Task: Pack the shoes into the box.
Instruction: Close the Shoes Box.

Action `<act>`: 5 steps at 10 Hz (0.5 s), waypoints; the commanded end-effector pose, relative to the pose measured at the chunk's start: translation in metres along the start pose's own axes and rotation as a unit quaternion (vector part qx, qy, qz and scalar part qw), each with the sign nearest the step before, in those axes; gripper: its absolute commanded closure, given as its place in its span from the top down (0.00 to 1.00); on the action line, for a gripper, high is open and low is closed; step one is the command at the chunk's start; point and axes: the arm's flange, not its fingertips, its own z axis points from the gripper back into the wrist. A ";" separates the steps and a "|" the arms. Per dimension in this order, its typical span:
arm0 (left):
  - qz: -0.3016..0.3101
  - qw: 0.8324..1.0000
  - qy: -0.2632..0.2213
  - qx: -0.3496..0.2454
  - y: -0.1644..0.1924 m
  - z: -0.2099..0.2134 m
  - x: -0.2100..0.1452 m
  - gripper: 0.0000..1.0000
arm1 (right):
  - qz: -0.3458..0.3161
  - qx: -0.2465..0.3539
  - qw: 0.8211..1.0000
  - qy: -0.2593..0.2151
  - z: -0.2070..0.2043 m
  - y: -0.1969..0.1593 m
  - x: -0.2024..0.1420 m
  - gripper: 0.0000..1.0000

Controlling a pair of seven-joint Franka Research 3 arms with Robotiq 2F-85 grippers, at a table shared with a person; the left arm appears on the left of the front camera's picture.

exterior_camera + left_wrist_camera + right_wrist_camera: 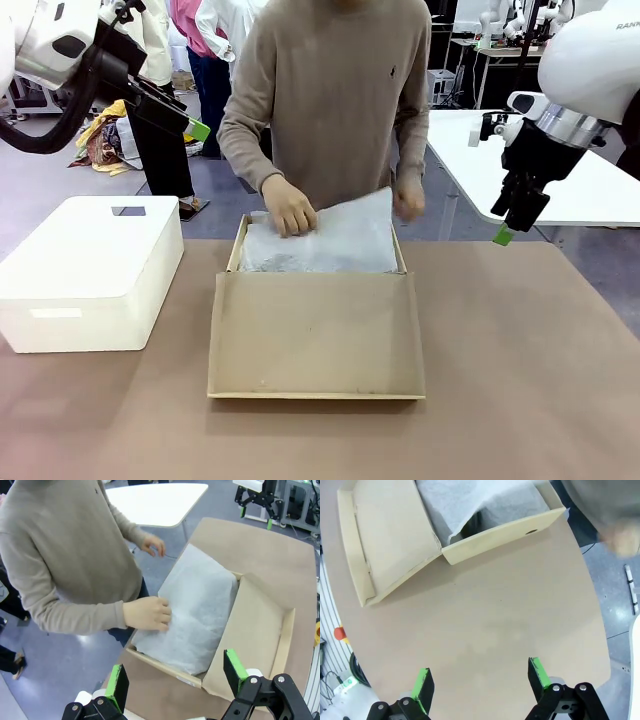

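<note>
While wide, left pincer, right pincer empty; crinkly white tissue in tan cardboard box.

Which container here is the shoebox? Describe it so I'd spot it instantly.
On the brown table, look at the middle, before the person. The box there is tan cardboard, opened flat, white tissue paper inside; the bin beside it is white plastic.

**Free room and obstructions around the box.**
White tissue paper covers the box mouth, with a person's hand pressed on it and the other hand at its far right corner. The open flap lid lies across the tabletop in front, and a white plastic bin stands to the left. Right of the box the tabletop is bare.
</note>
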 end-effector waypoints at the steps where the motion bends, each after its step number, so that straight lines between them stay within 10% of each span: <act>1: -0.007 1.000 -0.010 -0.009 0.003 -0.001 -0.002 1.00 | 0.000 0.000 1.000 0.000 0.000 0.000 0.000 1.00; 5: -0.007 1.000 -0.010 -0.009 0.003 -0.001 -0.002 1.00 | 0.208 0.021 0.976 -0.056 -0.026 -0.013 0.005 1.00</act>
